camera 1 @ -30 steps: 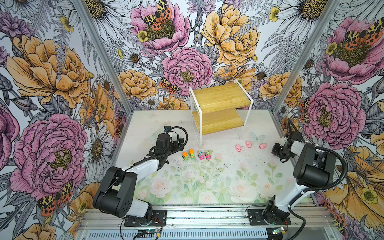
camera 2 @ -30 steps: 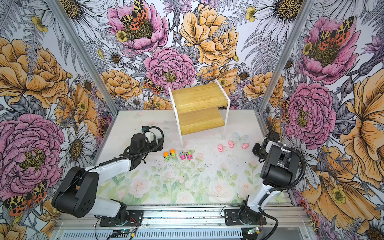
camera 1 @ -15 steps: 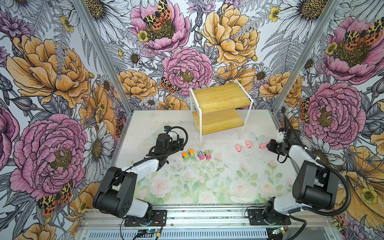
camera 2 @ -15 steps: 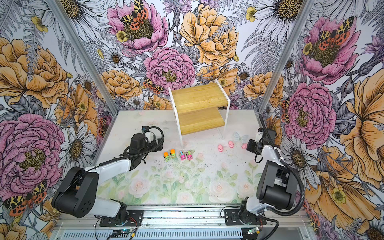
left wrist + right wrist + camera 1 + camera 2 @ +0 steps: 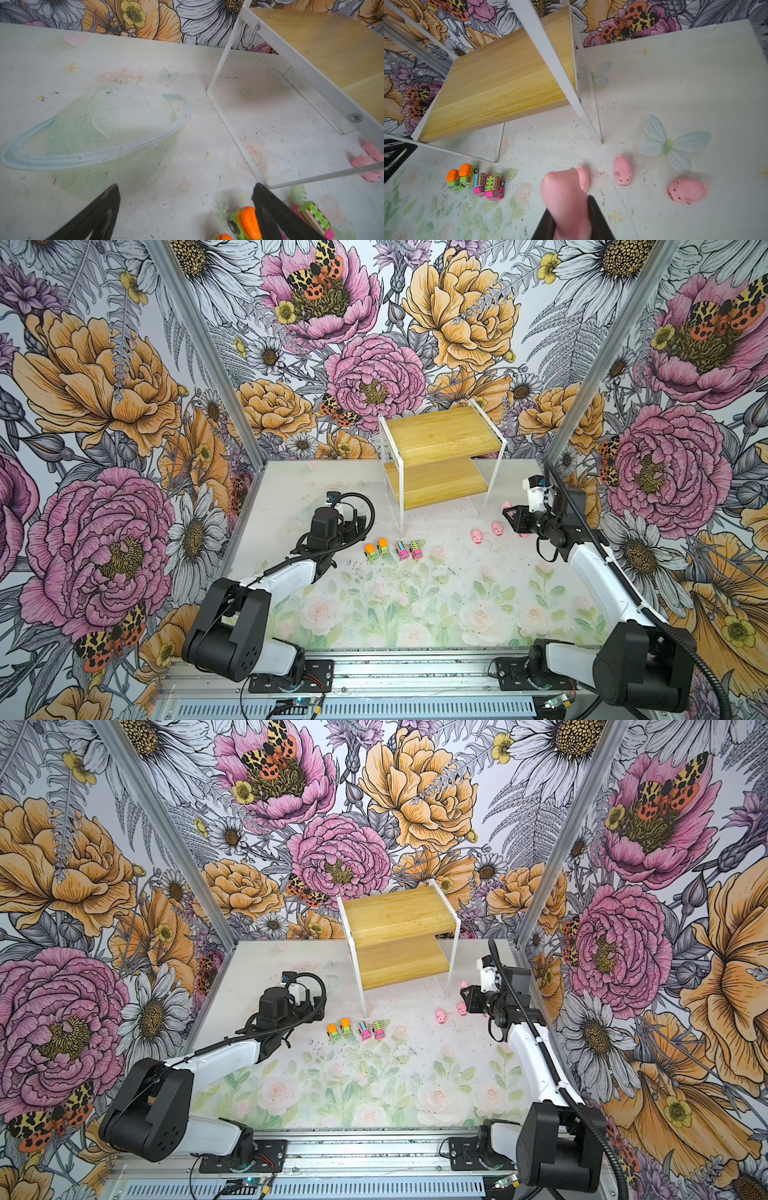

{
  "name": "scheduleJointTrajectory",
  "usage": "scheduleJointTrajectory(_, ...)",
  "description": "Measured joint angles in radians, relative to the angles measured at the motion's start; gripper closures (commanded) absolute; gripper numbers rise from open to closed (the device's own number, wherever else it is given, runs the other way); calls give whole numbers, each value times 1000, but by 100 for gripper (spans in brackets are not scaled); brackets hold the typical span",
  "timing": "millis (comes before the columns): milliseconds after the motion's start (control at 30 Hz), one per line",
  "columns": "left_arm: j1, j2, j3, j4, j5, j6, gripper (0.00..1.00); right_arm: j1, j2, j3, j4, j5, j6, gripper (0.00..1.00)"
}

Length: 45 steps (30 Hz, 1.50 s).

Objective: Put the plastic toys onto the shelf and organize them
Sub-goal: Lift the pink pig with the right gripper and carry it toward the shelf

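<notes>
While R pincer (image 5: 569,203) grips 1 pig (image 5: 560,187) lengthwise, sticking fwd (L pincer (image 5: 186,185) wide).

Both top views hung high above the front rail (image 5: 415,668), angled down and back over the whole table (image 5: 291,497) toward the shelf (image 5: 440,439); near-identical framing, shifted slightly sideways. Left wrist camera sat low and close to the table, facing past the left gripper (image 5: 186,187) at the shelf's side. Right wrist camera looked down past the right gripper (image 5: 568,205), its pinched pig (image 5: 562,193) very near the lens. Both wrist views shared shelf, trucks (image 5: 475,182) and loose pigs (image 5: 623,172).
</notes>
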Motion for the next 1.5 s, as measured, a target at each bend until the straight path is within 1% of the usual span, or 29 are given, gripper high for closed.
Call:
scheduleJointTrajectory(167,0,0,0,0,0,0,1,75,-25,2,0,3,-2,75)
scheduleJointTrajectory(333,0,0,0,0,-6,8,1,119,-25,4,23,28,-3,75)
scheduleJointTrajectory(600,0,0,0,-1,-7,15,1,182,13,4,150,68,-2,76)
scheduleJointTrajectory(967,-2,0,0,-1,-11,15,1,244,73,4,349,142,37,76)
scheduleJointTrajectory(1233,-2,0,0,0,-11,16,1,298,144,4,414,221,52,76)
scheduleJointTrajectory(1500,-2,0,0,0,-11,19,1,303,161,4,447,292,70,76)
